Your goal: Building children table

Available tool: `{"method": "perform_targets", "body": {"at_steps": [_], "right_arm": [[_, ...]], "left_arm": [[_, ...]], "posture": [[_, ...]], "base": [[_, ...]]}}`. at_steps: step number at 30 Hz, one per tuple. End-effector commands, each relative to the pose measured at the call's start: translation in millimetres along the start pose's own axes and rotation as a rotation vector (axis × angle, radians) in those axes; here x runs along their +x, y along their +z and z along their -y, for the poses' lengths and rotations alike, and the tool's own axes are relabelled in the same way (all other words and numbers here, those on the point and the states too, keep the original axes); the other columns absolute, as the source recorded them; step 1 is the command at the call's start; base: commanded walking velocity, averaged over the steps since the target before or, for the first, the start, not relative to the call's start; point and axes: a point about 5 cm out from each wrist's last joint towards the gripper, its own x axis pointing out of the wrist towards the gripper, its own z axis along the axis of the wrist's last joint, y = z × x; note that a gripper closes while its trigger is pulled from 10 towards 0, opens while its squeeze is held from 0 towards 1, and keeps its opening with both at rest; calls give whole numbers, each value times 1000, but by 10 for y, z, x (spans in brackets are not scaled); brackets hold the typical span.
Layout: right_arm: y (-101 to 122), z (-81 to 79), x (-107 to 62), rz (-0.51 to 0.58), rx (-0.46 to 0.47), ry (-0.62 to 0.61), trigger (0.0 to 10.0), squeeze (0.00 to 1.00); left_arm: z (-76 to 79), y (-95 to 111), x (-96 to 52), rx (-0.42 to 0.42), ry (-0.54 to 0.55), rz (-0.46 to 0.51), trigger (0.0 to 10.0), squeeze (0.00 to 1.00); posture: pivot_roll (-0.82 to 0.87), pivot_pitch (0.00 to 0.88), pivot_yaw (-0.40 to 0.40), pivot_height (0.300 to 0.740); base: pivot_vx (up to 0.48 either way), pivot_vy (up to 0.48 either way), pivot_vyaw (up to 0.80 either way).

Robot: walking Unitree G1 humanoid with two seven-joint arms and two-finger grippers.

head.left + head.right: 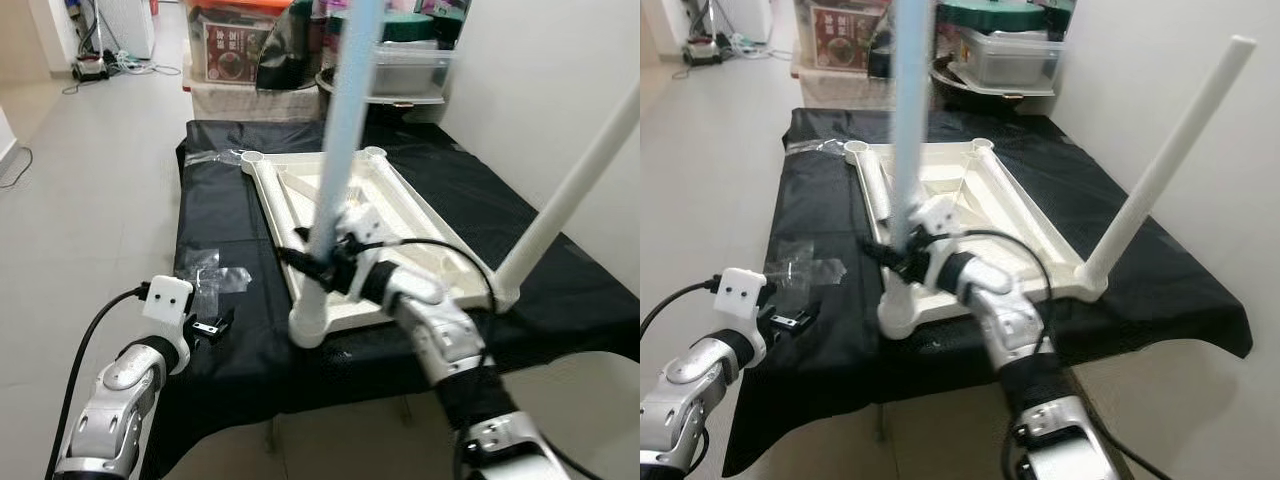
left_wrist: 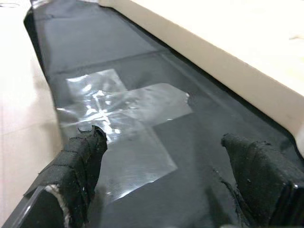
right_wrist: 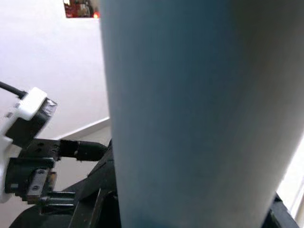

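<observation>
A white children's table top (image 1: 400, 215) lies upside down on a black-covered table (image 1: 220, 210). A pale blue leg (image 1: 345, 120) stands upright in its near left corner socket (image 1: 308, 325). My right gripper (image 1: 325, 262) is shut on this leg low down; the right wrist view shows the blue leg (image 3: 180, 114) close up. A white leg (image 1: 575, 185) stands slanted in the near right corner socket. My left gripper (image 1: 213, 328) hovers open over the black cover, left of the table top. Its fingers (image 2: 80, 156) frame a clear plastic patch (image 2: 123, 109) with nothing between them.
Storage boxes and bins (image 1: 235, 40) are stacked beyond the table's far end. A white wall (image 1: 540, 60) runs close along the right side. Open floor (image 1: 90, 160) lies to the left, with cables (image 1: 100, 65) at the far left.
</observation>
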Motion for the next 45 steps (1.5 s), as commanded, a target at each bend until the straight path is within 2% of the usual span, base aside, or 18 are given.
{"method": "perform_targets", "body": {"at_steps": [1, 2, 4, 6, 15, 16, 17, 18, 19, 20, 23, 24, 28, 30, 32, 41, 42, 45], "right_arm": [[-318, 152, -24, -206, 5, -208, 0, 0], [-400, 397, -117, -275, 50, -541, 0, 0], [-400, 397, -117, -275, 50, -541, 0, 0], [-547, 604, -411, -347, 161, -1035, 0, 0], [-483, 234, -366, -288, 217, -1076, 0, 0], [-451, 175, -290, -277, 218, -1004, 10000, 0], [-451, 175, -290, -277, 218, -1004, 10000, 0], [-405, 134, -217, -228, 259, -913, 10000, 416], [-317, 133, -180, -160, 261, -848, 10000, 1000], [-122, 113, -95, -52, 279, -636, 10000, 1000], [-80, 110, -66, -37, 280, -599, 10000, 1000], [-56, 105, -44, -33, 281, -570, 10000, 0], [59, 94, -46, 16, 244, -471, 10000, 0], [154, -14, -117, 32, 81, -117, 10000, 0], [17, -104, -140, -55, 37, 63, 10000, 0], [-274, -34, 0, -165, 33, 4, 9333, 0], [-266, 47, 38, -162, 55, -78, 0, 0], [-289, 260, 40, -193, 94, -324, 0, 0]], "left_arm": [[-20, -28, -34, 8, 2, -10, 10000, 0], [-13, -30, -32, 8, 1, -10, 10000, 0], [-13, -30, -32, 8, 1, -10, 10000, 0], [36, -26, -10, 5, -7, -7, 10000, 0], [71, -40, -8, 3, -23, -12, 10000, 0], [65, -42, -3, 5, -24, -14, 10000, 0], [65, -42, -3, 5, -24, -14, 10000, 0], [59, -36, 6, 5, -24, -14, 10000, 0], [57, -31, 16, 5, -25, -13, 10000, 0], [56, -28, 29, 3, -24, -12, 10000, 0], [56, -28, 30, 2, -23, -12, 10000, 0], [57, -29, 31, 2, -23, -12, 10000, 0], [62, -37, 31, 0, -22, -12, 10000, 0], [71, -48, 36, -5, -19, -13, 10000, 0], [62, -41, 39, -6, -15, -9, 10000, 0], [43, -29, 23, -4, -6, -5, 10000, 0], [30, -35, 9, -4, -3, -6, 10000, 0], [16, -47, -13, -3, 2, -9, 10000, 0]], "posture": [[145, 0, -157, 740], [140, 0, -156, 740], [140, 0, -156, 740], [136, 0, -149, 740], [114, 0, -129, 740], [112, 0, -129, 740], [112, 0, -129, 740], [112, 0, -129, 740], [108, 0, -131, 740], [108, 0, -131, 740], [108, 0, -131, 740], [108, 0, -131, 740], [104, 0, -139, 740], [114, 0, -148, 740], [121, 0, -155, 740], [142, 0, -167, 740], [147, 0, -168, 740], [142, 0, -163, 740]], "base": [[0, 0, 0], [0, 0, 0], [0, 0, 0], [0, 0, 0], [0, 0, 0], [0, 0, 0], [0, 0, 0], [0, 0, 0], [0, 0, 0], [0, 0, 0], [0, 0, 0], [0, 0, 0], [0, 0, 0], [0, 0, 0], [0, 0, 0], [0, 0, 0], [0, 0, 0], [0, 0, 0]]}}
